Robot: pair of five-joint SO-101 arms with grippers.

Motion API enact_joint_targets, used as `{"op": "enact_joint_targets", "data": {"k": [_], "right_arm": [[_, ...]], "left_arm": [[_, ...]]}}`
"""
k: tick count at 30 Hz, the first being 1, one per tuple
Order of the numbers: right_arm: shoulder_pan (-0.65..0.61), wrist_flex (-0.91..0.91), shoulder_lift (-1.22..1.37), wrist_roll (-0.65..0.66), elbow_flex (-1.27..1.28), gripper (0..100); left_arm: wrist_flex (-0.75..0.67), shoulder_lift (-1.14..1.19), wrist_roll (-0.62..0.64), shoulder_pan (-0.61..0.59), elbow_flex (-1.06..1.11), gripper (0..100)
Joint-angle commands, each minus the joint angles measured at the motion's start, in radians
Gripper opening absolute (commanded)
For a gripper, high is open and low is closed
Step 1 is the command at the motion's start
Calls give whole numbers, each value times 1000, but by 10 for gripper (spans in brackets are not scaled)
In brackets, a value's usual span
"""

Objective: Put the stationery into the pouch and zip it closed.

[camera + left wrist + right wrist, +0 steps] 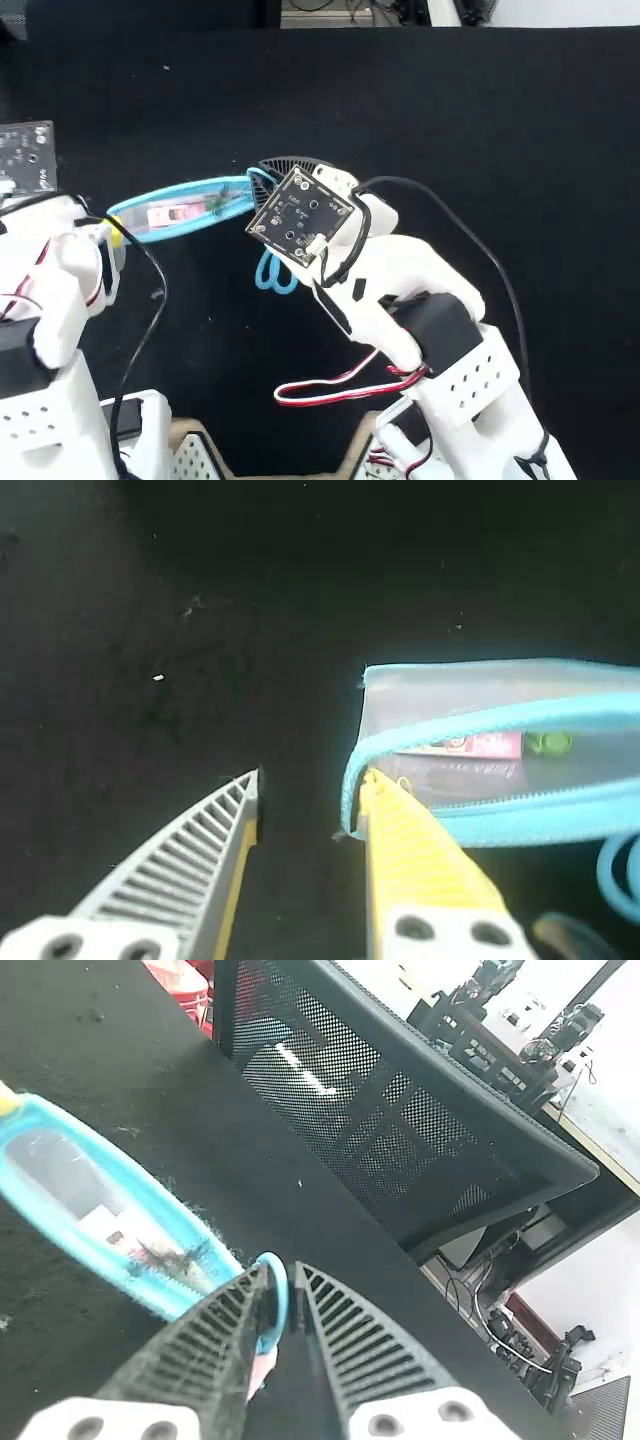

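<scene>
A clear pouch with blue trim lies on the black table, and a pink-labelled item and something green show inside it. My left gripper stands open at one end of the pouch, its yellow finger touching the blue corner trim. In the high view that gripper is at the pouch's left end. At the other end my right gripper is shut on a blue loop fixed to the pouch. In the high view the right gripper is at the pouch's right end and the blue loop shows under the arm.
A black mesh frame stands beyond the table's far edge. A circuit board sits at the left edge. Red and white wires hang by the right arm's base. Black tabletop stretches behind and to the right.
</scene>
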Motion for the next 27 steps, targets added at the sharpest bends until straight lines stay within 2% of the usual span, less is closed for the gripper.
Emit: {"op": "enact_joint_targets", "data": {"k": [1,8,12,18,23,27], "right_arm": [[15,2,-13,8,-67,11],[15,2,-13,8,-51,11],[17,-2,-13,8,-53,11],[15,-3,-13,5,-99,11],[15,0,-13,2,-147,11],[15,0,-12,2,-151,11]], "left_arm": [[74,-14,-44,-13,-120,166],[137,-14,-43,-10,-302,166],[161,-14,-48,-10,-325,166],[186,-12,-51,-2,-213,166],[138,-12,-51,-2,-104,166],[181,-14,-48,-1,-84,166]]}}
